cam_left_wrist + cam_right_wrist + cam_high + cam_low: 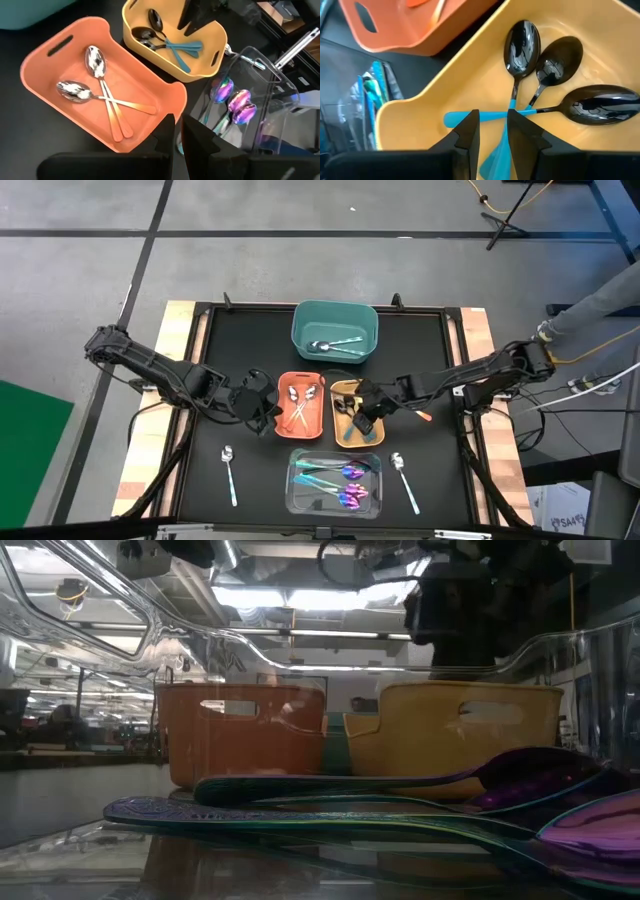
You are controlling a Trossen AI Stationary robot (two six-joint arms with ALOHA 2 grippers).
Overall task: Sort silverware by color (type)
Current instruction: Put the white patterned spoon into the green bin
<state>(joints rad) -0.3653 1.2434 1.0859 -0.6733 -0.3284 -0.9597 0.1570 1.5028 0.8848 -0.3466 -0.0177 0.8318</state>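
**Sorting nearly done, two plain spoons left on the table**

Your right gripper (492, 131) hangs over the yellow bin (335, 392), fingers parted with nothing between them; you look to be just above the three black-bowled, teal-handled spoons (547, 75) lying fanned inside. Your left gripper (177, 137) is held high beside the orange bin (35, 65), fingers nearly pressed together and holding nothing.

The silverware is grouped by look, which explains the layout: two orange-handled spoons (102, 95) cross each other in the orange bin, plain silver pieces (335, 344) rest in the teal bin (305, 315) at the far side, and the iridescent purple-teal spoons (335, 483) lie in the clear bin (294, 502) nearest the table's front edge. Keeping like spoons together seems to be the rule.

Two silver spoons are not yet sorted: one (230, 470) on the black table left of the clear bin, one (404, 478) right of it.

The bins are smooth moulded plastic with cut-out handles and rounded corners. The spoon bowls are polished and mirror-like, so expect them to slip; the thin flat handles lie flush on the table.
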